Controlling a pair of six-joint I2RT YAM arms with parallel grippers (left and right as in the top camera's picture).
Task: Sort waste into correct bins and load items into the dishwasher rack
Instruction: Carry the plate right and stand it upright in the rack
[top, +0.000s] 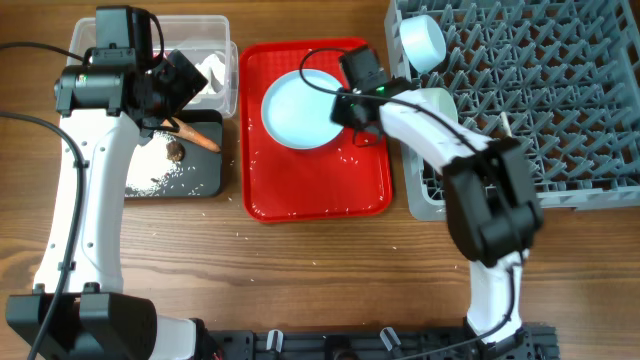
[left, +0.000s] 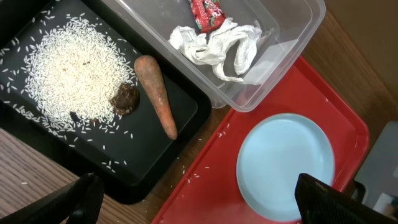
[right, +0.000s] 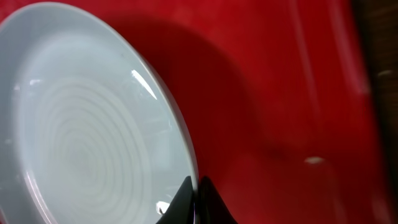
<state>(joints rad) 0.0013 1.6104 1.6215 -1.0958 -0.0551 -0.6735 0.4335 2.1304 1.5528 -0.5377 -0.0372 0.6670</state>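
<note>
The pale blue plate (top: 300, 108) (left: 286, 163) (right: 81, 137) is being lifted just off the red serving tray (top: 315, 185). My right gripper (right: 196, 199) (top: 350, 100) is shut on the plate's right rim. My left gripper (left: 199, 199) (top: 170, 85) is open and empty, above the black tray, near the clear tub's edge. The black tray (left: 155, 168) (top: 205, 180) holds loose rice (left: 68, 68), a brown lump (left: 125, 98) and the carrot (left: 157, 93) (top: 200, 138). The clear tub (left: 292, 37) (top: 225, 60) holds crumpled tissue (left: 217, 46) and the red packet (left: 206, 12). Two pale bowls (top: 422, 42) (top: 435, 102) sit in the grey rack (top: 560, 100).
A few rice grains lie on the red tray (left: 205, 186) and on the wooden table (top: 300, 270). My right arm (top: 470, 170) reaches across the rack's left corner. The rack fills the far right.
</note>
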